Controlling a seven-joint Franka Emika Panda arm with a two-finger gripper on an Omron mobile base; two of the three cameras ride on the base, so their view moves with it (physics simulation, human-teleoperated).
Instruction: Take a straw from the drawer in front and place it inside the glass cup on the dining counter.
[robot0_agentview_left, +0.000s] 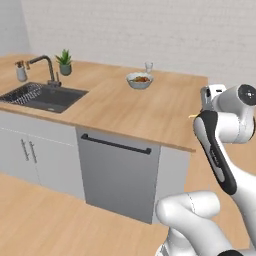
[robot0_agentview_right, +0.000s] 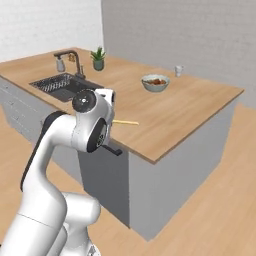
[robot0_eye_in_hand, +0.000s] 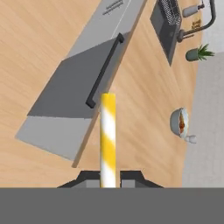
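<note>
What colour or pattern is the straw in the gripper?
The straw has yellow and white diagonal stripes, clearest in the hand view.
</note>
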